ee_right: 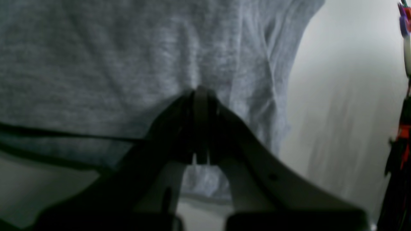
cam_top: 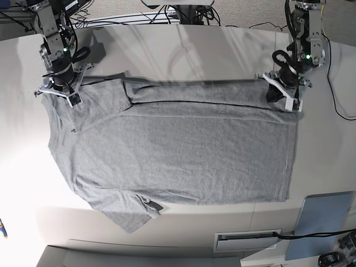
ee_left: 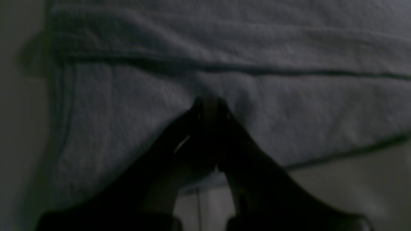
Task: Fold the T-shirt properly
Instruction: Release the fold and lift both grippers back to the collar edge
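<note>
**Both grippers pinching the far edge of the shirt**

Looking at the T-shirt [cam_top: 178, 144] as the landmark here: far edge lifted, the rest lying plain side up on the white table [cam_top: 22, 156], spread wide, one sleeve poking out at the near edge, a strip along the far edge already folded over onto the body.

Left gripper [ee_left: 208, 102] sitting at the shirt's far corner on the hem end, jaws pressed tight together, no gap showing between the black fingers [ee_left: 244, 150]. Digging into the grey cloth from above, with fabric bunching right at the tips, so pinching the shirt rather than just resting on it. Folded edge running as a dark line just beyond the tips in the left wrist view.

Right gripper [ee_right: 200, 91] doing the same at the other far corner, by the sleeve and shoulder end. Jaws clamped shut, tips buried in the cloth, wrinkles fanning out from the pinch. Bare table showing just beside the shirt's edge there.

Pale blue panel [cam_top: 325, 217] lying well off the shirt's near hem corner, not touching it.
</note>
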Tool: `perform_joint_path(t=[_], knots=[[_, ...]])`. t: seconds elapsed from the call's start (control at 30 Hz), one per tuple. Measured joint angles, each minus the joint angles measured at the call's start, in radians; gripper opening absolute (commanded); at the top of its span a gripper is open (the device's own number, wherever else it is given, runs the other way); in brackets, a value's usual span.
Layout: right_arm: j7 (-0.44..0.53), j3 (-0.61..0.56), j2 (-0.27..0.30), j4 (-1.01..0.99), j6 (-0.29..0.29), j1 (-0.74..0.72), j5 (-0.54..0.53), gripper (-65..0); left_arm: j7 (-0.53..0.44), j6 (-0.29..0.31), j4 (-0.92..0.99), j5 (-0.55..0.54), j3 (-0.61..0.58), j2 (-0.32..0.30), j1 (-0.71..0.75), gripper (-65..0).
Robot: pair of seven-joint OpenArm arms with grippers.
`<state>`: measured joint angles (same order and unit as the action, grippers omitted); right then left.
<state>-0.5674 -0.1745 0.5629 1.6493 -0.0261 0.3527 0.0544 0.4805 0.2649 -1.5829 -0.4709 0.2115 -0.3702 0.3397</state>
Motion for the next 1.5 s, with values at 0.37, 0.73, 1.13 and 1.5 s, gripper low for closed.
perform_joint_path(t=[0.37,0.73,1.13,1.5], knots=[[0.03,0.02,0.005,0.074,0.03,0.185,0.103,-65.0,-0.068,0.032,-0.09,-0.011,0.006,-0.012,0.21,-65.0],[0.042,0.2,0.004,0.184,-0.011,0.464,0.077,-65.0,-0.089,0.038,-0.204,0.05,0.023,-0.012,0.422,-65.0],[0.082,0.24,0.002,0.235,-0.042,0.501,0.114,-65.0,0.041,0.085,-0.319,0.094,0.087,-0.01,0.483,-65.0],[0.021,0.392,0.002,0.429,-0.071,0.441,0.114,-47.9,0.05,-0.036,-0.422,0.091,0.086,-0.053,0.321,-35.4]])
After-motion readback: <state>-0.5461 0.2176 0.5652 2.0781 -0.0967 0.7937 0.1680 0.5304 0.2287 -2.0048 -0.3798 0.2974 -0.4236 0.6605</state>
